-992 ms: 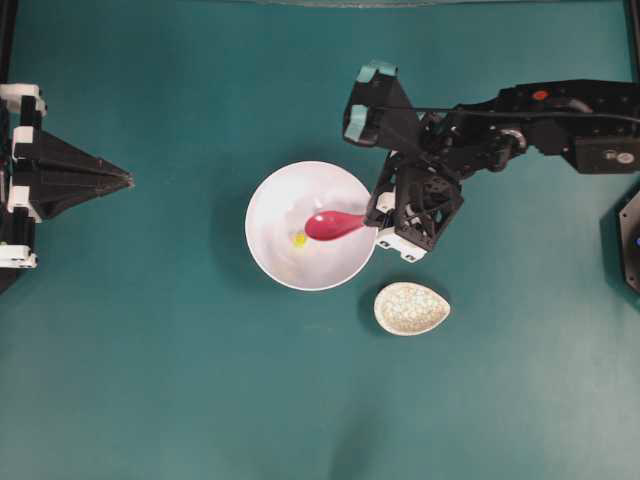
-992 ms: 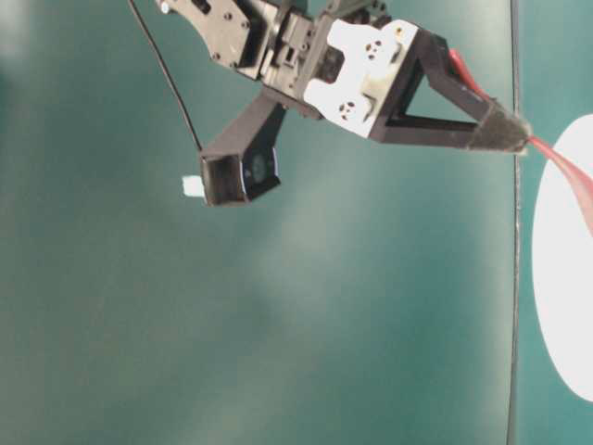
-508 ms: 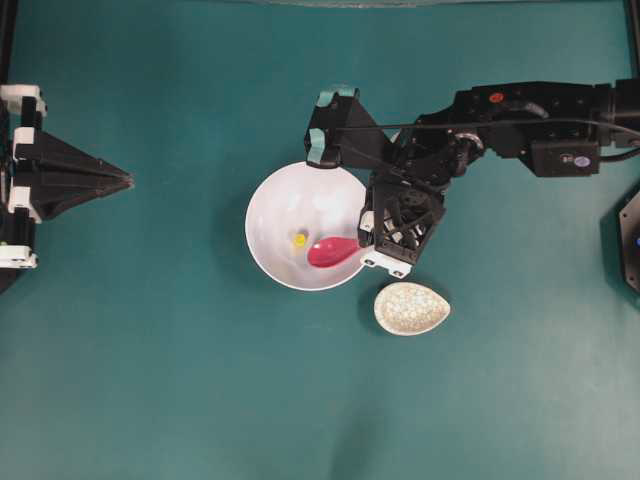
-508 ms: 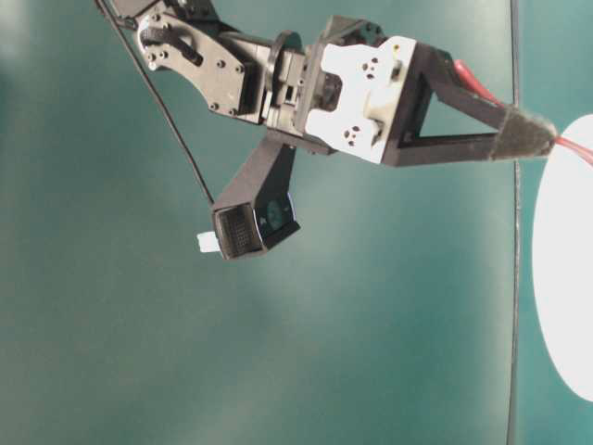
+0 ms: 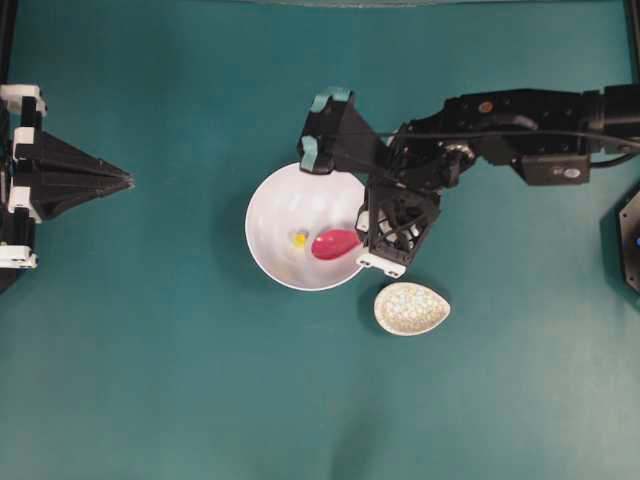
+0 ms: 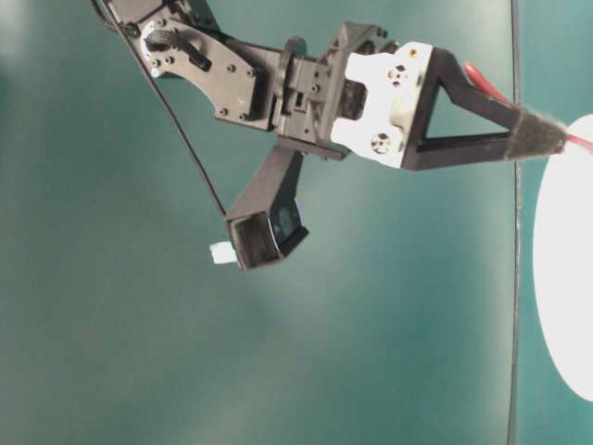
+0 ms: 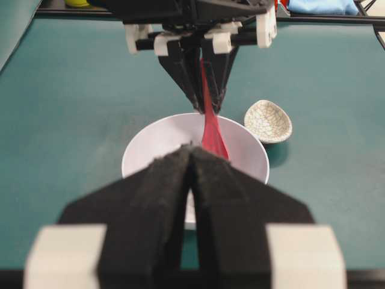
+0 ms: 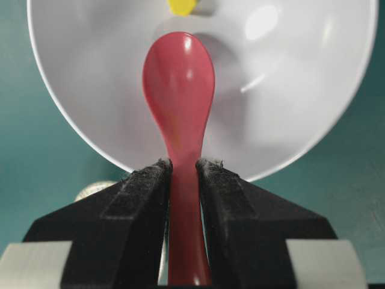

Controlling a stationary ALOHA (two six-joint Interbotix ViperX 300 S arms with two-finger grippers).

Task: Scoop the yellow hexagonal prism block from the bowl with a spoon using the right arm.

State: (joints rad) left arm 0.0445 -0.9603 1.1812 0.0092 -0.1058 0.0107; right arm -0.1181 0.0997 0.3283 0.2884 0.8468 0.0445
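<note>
We see the spoon (image 8: pixel 178 120) clamped by its handle between the two padded fingers (image 8: pixel 144 198) of the right gripper (image 8: pixel 183 174), which press against either side of the handle. In the overhead view the spoon's (image 5: pixel 335 243) long axis runs roughly left to right, with the oval scoop pointing left, away from the gripper (image 5: pixel 366 243), and the handle running back to the right into the fingertips. The scoop sits inside the bowl (image 5: pixel 275 205), over its right half, hollow side up. The yellow hexagonal prism block (image 5: pixel 299 240) lies on the bowl's inner surface just beyond the scoop's tip, to its left, close to it; we cannot tell whether the two touch. From the right wrist view the block (image 8: pixel 182 6) shows at the top edge, straight ahead of the scoop's tip and almost in line with the handle. The right arm (image 5: pixel 500 125) reaches in from the right, and its gripper hangs over the bowl's right rim. The small speckled dish (image 5: pixel 412 308) rests on the teal table (image 5: pixel 150 380) just below and right of the bowl, apart from it. The left gripper (image 7: pixel 192 158) stays out at the left edge of the table, well apart from the bowl, its two fingers pressed together with nothing between them.
</note>
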